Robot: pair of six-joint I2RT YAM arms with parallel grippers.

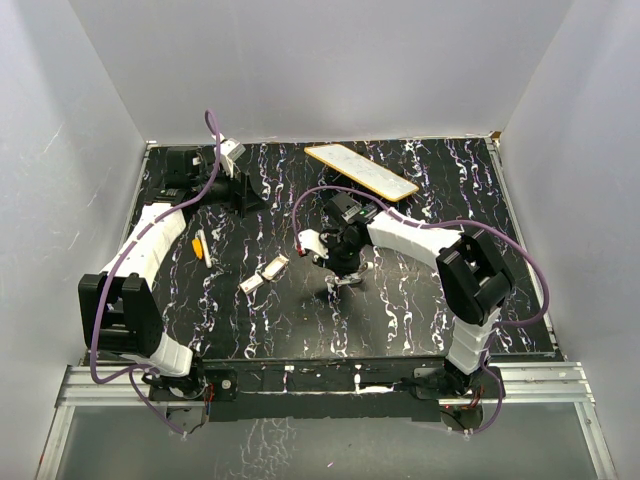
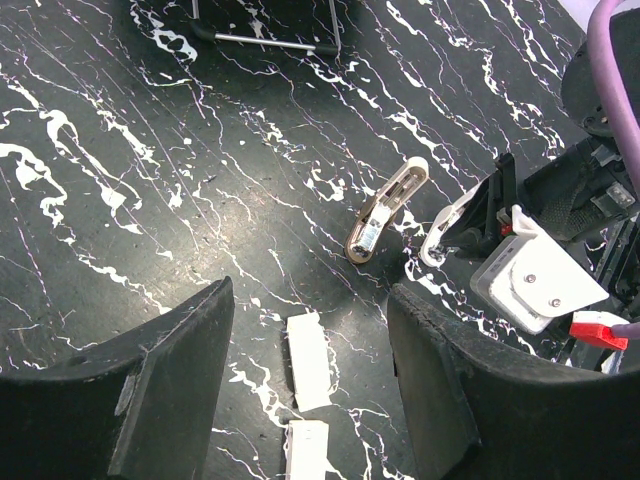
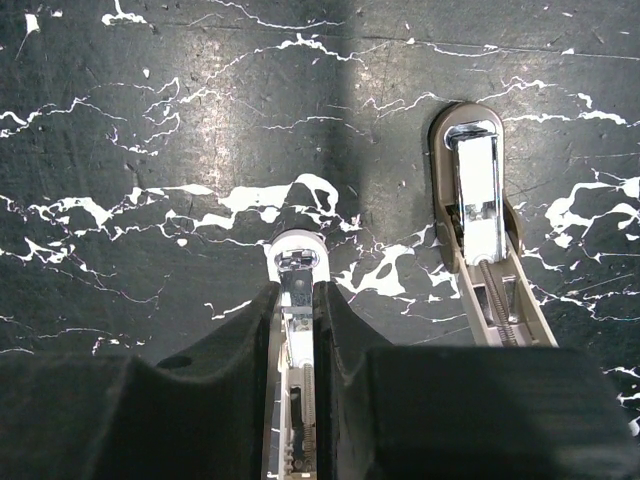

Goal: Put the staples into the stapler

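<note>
Two staplers (image 1: 352, 278), one white and one tan, lie side by side on the black marbled table. My right gripper (image 1: 343, 262) is shut on the white one (image 3: 296, 258). The tan one (image 3: 478, 200), with the spring channel showing, lies free to the right. In the left wrist view the staplers lie beyond the fingers, with the right gripper (image 2: 470, 225) on the white one. Two white staple strips (image 2: 309, 360) lie end to end on the table and show between my left gripper's fingers. They also show in the top view (image 1: 265, 274). My left gripper (image 1: 250, 198) is open, empty and raised above the table.
An orange pen-like stick (image 1: 200, 246) lies left of the staple strips. A long yellow-edged flat board (image 1: 361, 171) lies at the back of the table. A metal stand (image 2: 265, 35) is at the far edge in the left wrist view. White walls enclose the table.
</note>
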